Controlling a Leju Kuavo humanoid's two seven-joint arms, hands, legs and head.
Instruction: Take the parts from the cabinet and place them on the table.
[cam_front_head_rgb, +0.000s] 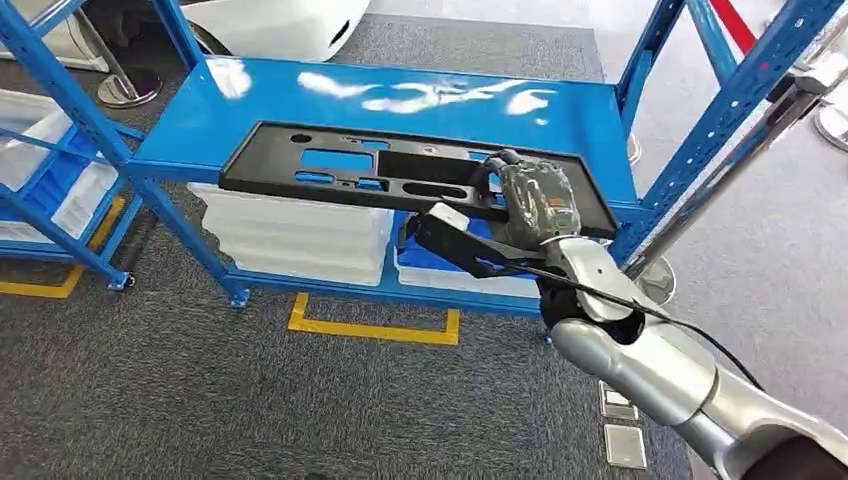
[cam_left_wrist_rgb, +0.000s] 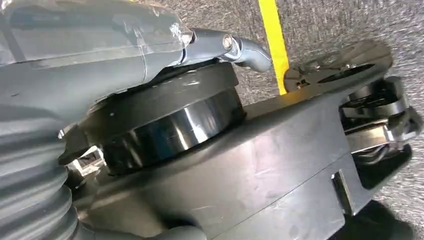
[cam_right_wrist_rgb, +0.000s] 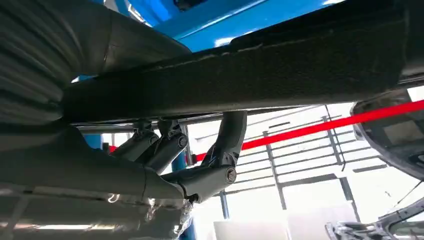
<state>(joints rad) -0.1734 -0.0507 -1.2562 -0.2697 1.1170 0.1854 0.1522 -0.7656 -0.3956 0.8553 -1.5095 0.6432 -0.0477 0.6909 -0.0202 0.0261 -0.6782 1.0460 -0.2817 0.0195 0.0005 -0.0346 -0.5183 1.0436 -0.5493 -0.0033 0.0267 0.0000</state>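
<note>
The blue cabinet (cam_front_head_rgb: 400, 100) is the biggest thing here, a rack of blue metal with perforated posts, and its glossy upper shelf stands in the far middle of the head view. It stands on a grey carpet floor (cam_front_head_rgb: 200, 410) which carries yellow tape marks (cam_front_head_rgb: 372, 328) just near the foot of the rack. On the lower level of the rack there are white bins (cam_front_head_rgb: 295, 232) stacked under the shelf, and more white and blue bins (cam_front_head_rgb: 35, 165) sit in the neighbouring rack at the far left.

The part (cam_front_head_rgb: 370, 170) is a long, flat, black plastic panel with several rectangular and oval openings. It is held up over the near edge of the upper shelf, going from left to right, and its near edge hangs a little over the shelf front.

The right arm (cam_front_head_rgb: 660, 375), silver, comes in from the near right and reaches to the right end of the part. The right hand (cam_front_head_rgb: 530, 205) is closed on this end: its fingers curl over the top of the panel, and the wrist camera's mount stretches to the left below the near edge. In the right wrist view the dark fingers (cam_right_wrist_rgb: 225, 150) press from under against the black edge of the part (cam_right_wrist_rgb: 280, 75), so the hand grips it.

The left hand (cam_left_wrist_rgb: 235, 47) shows in the left wrist view over the carpet and a yellow line (cam_left_wrist_rgb: 274, 42); I cannot tell if it is open or closed.
</note>
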